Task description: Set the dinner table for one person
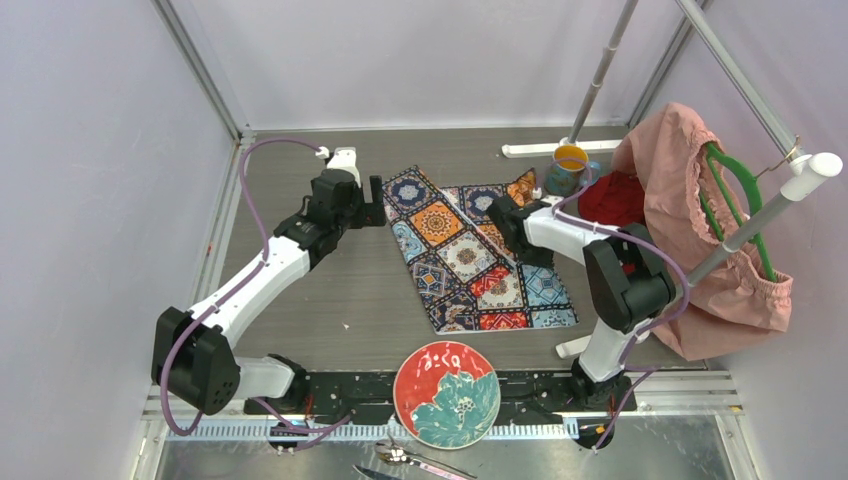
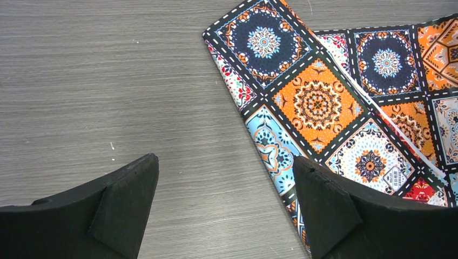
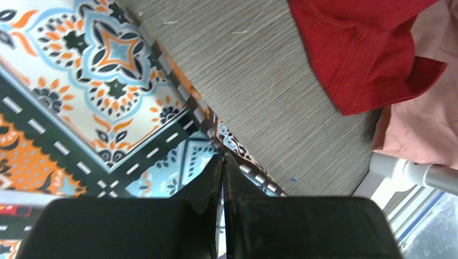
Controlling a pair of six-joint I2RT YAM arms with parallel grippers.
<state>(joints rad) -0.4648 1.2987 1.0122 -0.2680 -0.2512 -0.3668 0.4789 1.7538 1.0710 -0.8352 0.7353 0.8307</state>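
Observation:
The dinner table (image 1: 330, 290) is a grey-brown wood-grain top. A colourful tile-patterned mat (image 1: 465, 255) lies slantwise at its middle, with its upper part folded over. My left gripper (image 1: 377, 205) hovers open at the mat's upper left corner. In the left wrist view its jaws (image 2: 224, 159) span bare table (image 2: 108, 81), with the right fingertip over the mat (image 2: 318, 102) edge. My right gripper (image 1: 505, 225) sits on the mat's right edge. In its wrist view the gripper (image 3: 222, 156) is shut, pinching the mat (image 3: 108, 81) at its dashed border.
A round red-and-teal flower plate (image 1: 446, 393) rests at the near edge between the arm bases, with cutlery (image 1: 410, 460) in front of it. A teal cup (image 1: 570, 168) stands at the back right beside a red cloth (image 1: 612, 198). Pink fabric (image 1: 690, 230) hangs from a rack on the right.

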